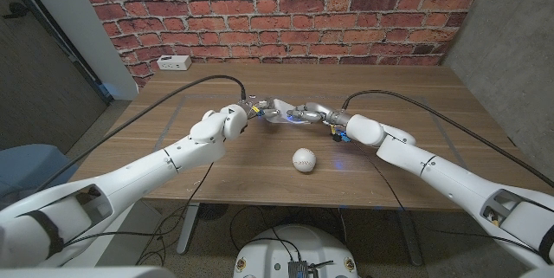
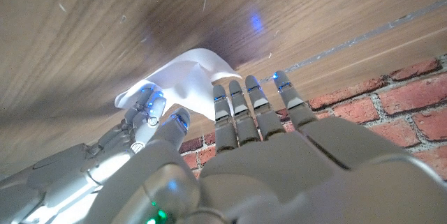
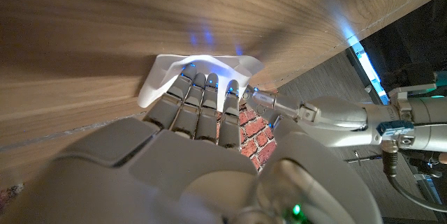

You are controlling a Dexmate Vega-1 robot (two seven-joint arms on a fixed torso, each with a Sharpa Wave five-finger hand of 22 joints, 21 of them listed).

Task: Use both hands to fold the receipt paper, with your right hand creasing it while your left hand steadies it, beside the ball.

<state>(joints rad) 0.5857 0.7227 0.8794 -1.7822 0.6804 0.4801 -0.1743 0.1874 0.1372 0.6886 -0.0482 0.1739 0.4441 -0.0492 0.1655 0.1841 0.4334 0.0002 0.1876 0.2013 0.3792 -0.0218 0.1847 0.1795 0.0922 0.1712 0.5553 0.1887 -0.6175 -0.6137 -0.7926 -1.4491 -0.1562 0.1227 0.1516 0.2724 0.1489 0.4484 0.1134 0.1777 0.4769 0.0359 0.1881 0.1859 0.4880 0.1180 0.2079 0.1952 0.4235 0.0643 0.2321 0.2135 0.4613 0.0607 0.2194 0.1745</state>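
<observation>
Receipt paper [image 1: 286, 115] pinched between left hand [image 1: 264, 109] and right hand [image 1: 313, 115], above a wooden table [image 1: 415, 96] backed by a brick wall [image 1: 286, 9]; ball [image 1: 303, 160] nearer the robot than both hands. Left wrist view: paper [image 2: 188, 81] bent, touching fingertips [image 2: 241, 95]. Right wrist view: paper [image 3: 199, 70] gripped at fingertips [image 3: 202, 84].

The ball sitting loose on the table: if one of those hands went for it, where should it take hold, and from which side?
Probably from straight above, fingers wrapping its widest part. The ball is round and smooth with no handle or edge, so a side push would likely roll it. It sits apart from the receipt paper and both hands, nearer the robot, so the table around it is open.
</observation>
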